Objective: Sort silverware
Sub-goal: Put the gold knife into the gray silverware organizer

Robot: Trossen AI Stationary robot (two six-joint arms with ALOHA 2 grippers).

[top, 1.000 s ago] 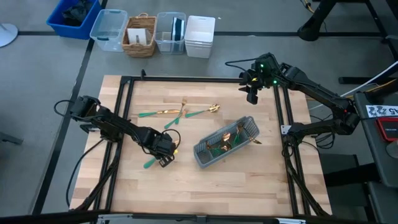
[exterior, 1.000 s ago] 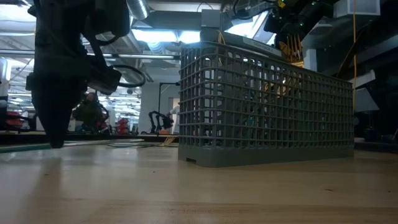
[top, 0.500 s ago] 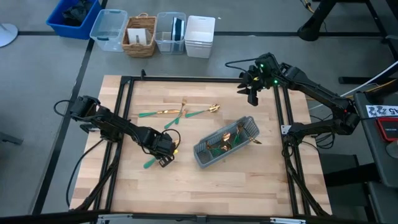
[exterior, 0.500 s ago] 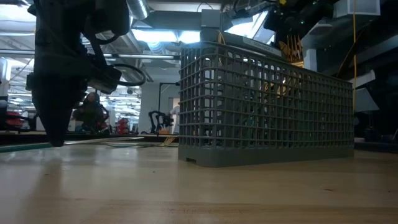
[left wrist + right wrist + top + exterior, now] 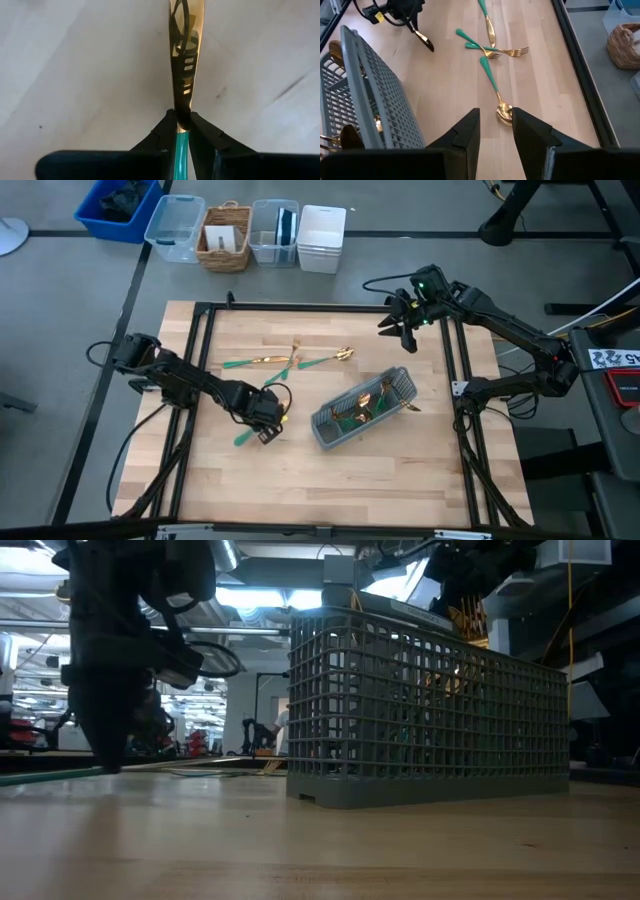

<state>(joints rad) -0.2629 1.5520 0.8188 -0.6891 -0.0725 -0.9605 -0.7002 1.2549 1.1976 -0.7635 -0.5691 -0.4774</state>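
Apparently knife [image 5: 183, 60] between left gripper [image 5: 182, 131] fingers.

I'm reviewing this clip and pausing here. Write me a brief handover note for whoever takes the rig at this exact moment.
Left gripper: shut on a knife at the join of gold blade and teal handle, low over the table left of the caddy.
Right gripper: open, empty, raised near the table's far right, facing the loose pieces.
Done: several pieces already stand in the caddy.
Left: the held knife, plus a spoon, two forks and one more piece lying on the wood.
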